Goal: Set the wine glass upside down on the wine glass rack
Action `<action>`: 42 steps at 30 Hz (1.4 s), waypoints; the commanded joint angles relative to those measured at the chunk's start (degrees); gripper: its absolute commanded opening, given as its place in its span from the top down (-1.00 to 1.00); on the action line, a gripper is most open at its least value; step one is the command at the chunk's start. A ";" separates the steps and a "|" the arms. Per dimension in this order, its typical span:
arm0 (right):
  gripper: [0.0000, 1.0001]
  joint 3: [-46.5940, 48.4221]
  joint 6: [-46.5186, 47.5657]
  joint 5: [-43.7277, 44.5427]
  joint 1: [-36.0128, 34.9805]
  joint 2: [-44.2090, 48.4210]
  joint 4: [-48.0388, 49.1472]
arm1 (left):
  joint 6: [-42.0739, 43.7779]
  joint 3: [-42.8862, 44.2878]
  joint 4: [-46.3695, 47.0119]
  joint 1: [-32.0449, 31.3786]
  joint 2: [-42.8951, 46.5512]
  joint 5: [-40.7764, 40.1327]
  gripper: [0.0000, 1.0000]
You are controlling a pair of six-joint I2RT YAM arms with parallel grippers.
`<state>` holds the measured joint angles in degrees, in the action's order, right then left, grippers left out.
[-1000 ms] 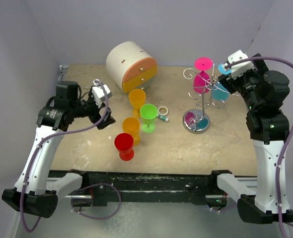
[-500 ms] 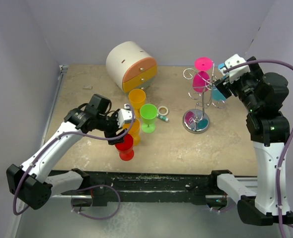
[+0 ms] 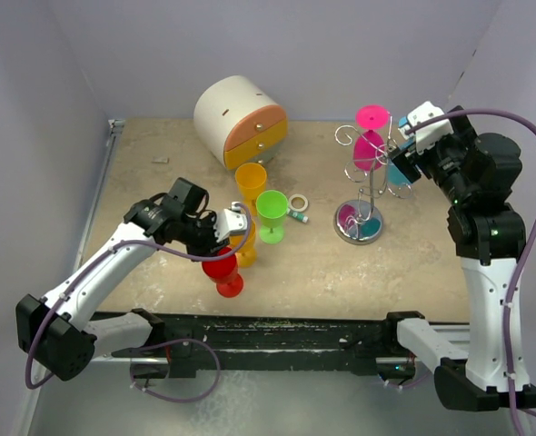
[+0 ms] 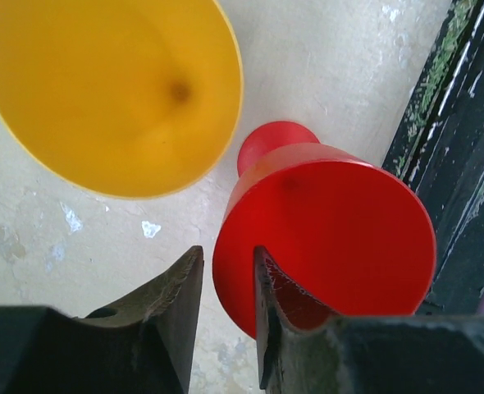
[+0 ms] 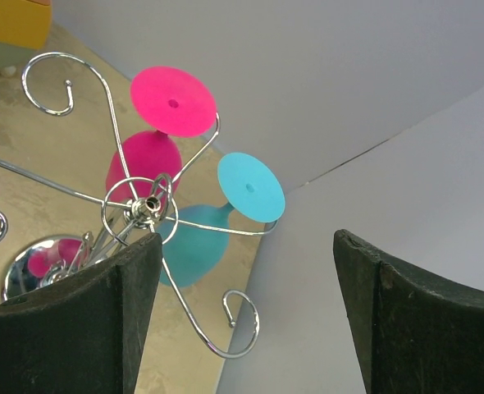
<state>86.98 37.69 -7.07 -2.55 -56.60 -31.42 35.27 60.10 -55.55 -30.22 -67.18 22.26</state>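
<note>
**Since it looks like thin plastic, the red glass should be light, and slick at the rim**

Where the left gripper (image 4: 228, 254) reaches in, one finger sits inside the bowl of the red glass (image 4: 332, 238) and the other outside, with the wall just below the lip between them. The jaws stand narrow, but a sliver of table shows beside the outer finger, so I cannot tell whether they are pinching yet. The glass stands near the front edge of the table (image 3: 159, 182), just beside a yellow glass (image 4: 102, 90) and well apart from the rack (image 3: 370, 182).

It is probably light, stiff and unlikely to break. The smooth, glossy wall is the worry, because a pinch on so thin an edge may let the glass swing or slip once it is turned over. Holding by the bowl wall seems right, as it leaves the stem and foot free to slide into a wire arm.

The right gripper (image 5: 246, 242) is spread wide and empty. It is close to the rack, where a pink glass (image 5: 143, 164) and a teal glass (image 5: 194, 246) already hang upside down.
</note>
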 commanded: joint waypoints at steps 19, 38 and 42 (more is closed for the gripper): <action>-0.77 0.21 0.65 1.27 0.35 -0.88 0.70 | 6.29 4.41 -14.97 -0.37 5.56 -9.09 1.00; -0.92 -1.94 0.28 2.77 1.18 -1.33 2.59 | -4.44 19.57 -9.55 8.71 7.10 -20.03 1.00; -0.94 -2.84 -0.25 1.65 1.31 -0.87 3.29 | -9.68 23.08 -4.86 12.67 9.27 -19.00 1.00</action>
<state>84.71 37.95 -4.19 -1.61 -58.52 -30.92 32.01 78.63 -66.85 -20.64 -60.84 2.55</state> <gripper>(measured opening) 0.966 0.018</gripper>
